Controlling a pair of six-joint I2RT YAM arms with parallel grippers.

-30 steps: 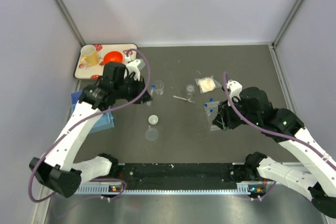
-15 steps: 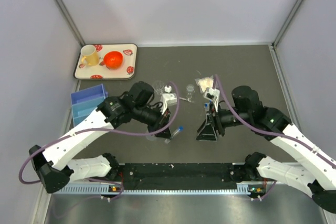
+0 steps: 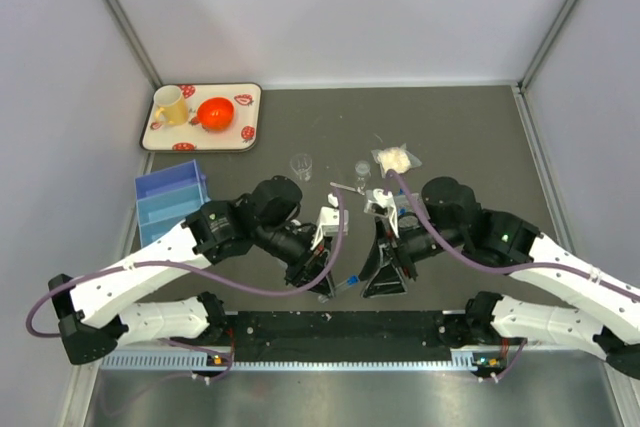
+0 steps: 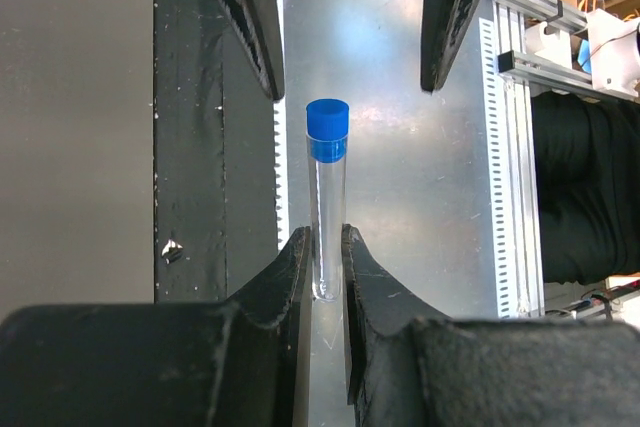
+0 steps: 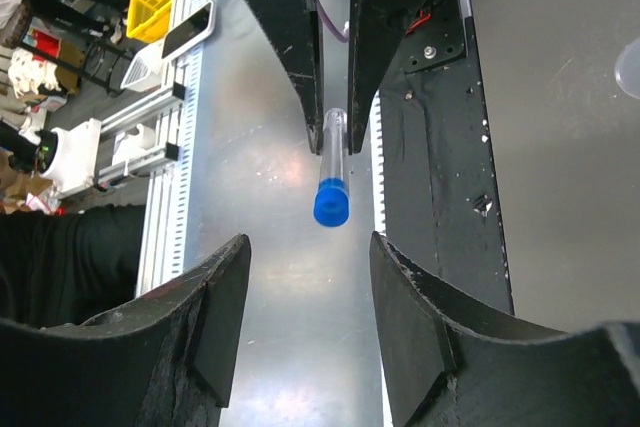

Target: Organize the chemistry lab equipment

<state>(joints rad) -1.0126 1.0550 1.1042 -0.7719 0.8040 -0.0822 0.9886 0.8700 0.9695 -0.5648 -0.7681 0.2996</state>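
Note:
My left gripper (image 4: 327, 247) is shut on the bottom end of a clear tube with a blue cap (image 4: 327, 137). It holds the tube level in the air over the table's near edge, cap pointing right (image 3: 347, 284). My right gripper (image 5: 310, 245) is open and empty. It faces the cap (image 5: 331, 204) with a small gap and does not touch it. In the top view the left gripper (image 3: 325, 287) and right gripper (image 3: 384, 282) meet nose to nose. A clear beaker (image 3: 301, 165), a tiny cup (image 3: 362, 169) and a thin rod (image 3: 345, 188) lie further back. The tube rack and funnel are hidden.
A tray (image 3: 248, 135) at the back left holds a yellow mug (image 3: 171, 105) and an orange-red bowl (image 3: 215, 112). A blue bin (image 3: 168, 197) stands at the left. A small plastic bag (image 3: 396, 159) lies beyond the right arm. The black base rail (image 3: 270, 325) runs below the grippers.
Both arms have swung in to the middle of the near edge. The left gripper has carried the blue-capped tube down and right, toward the open right gripper.

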